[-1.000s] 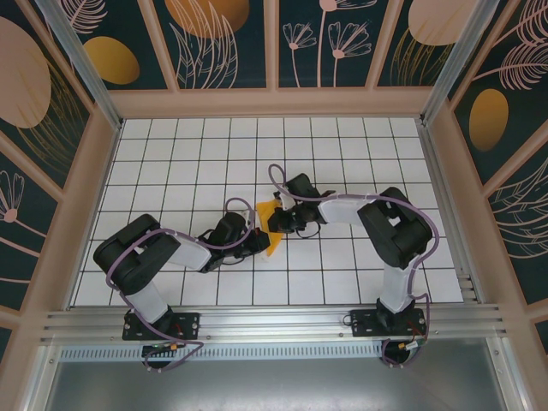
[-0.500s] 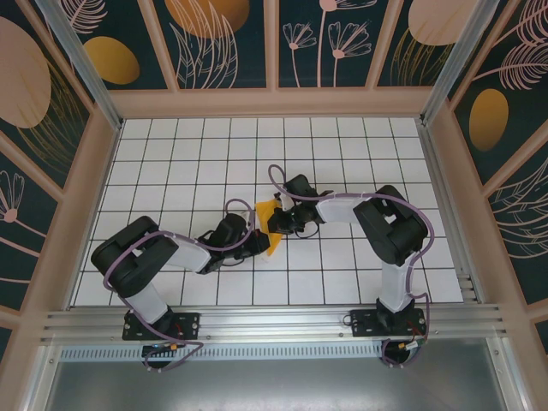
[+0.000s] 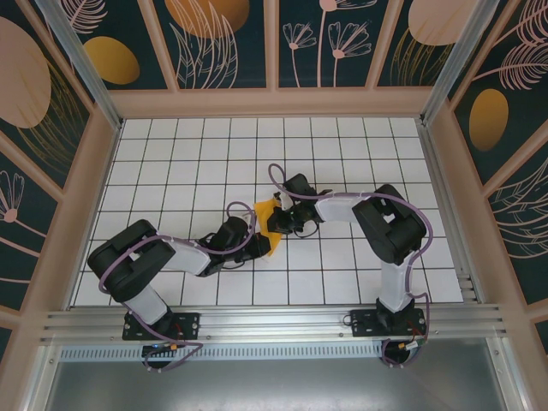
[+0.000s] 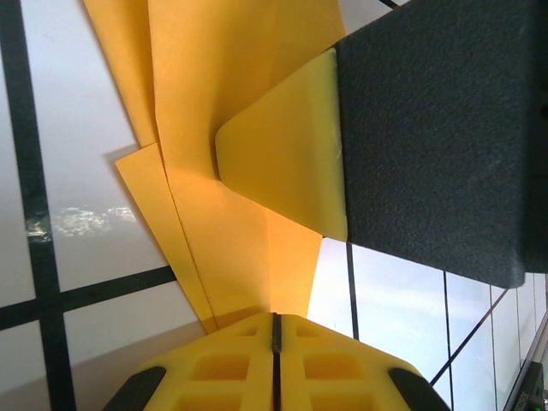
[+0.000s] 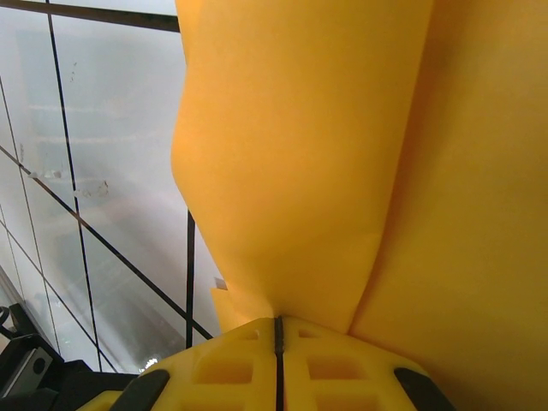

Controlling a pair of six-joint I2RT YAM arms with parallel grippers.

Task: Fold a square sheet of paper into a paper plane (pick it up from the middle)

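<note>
The square sheet of paper [image 3: 266, 211] is orange-yellow and folded into creased layers, and it lies near the middle of the white grid table [image 3: 188, 163]. My left gripper [image 3: 259, 242] is at its near end. In the left wrist view the sheet of paper [image 4: 223, 86] narrows down into the seam of my shut left gripper [image 4: 274, 318]. A finger [image 4: 287, 163] of the right gripper rests on the sheet. My right gripper [image 3: 276, 221] is at the middle of the sheet's right side. In the right wrist view the paper [image 5: 300, 154] curves up out of my slightly open right gripper [image 5: 278, 321].
Wooden walls [image 3: 274, 103] with dark floral panels enclose the table on three sides. An aluminium rail [image 3: 274, 321] runs along the near edge, where both arm bases are bolted. Purple cables [image 3: 282, 175] loop over the arms.
The left arm's elbow has shifted slightly towards the near edge. The paper and the right gripper stay where they were.
</note>
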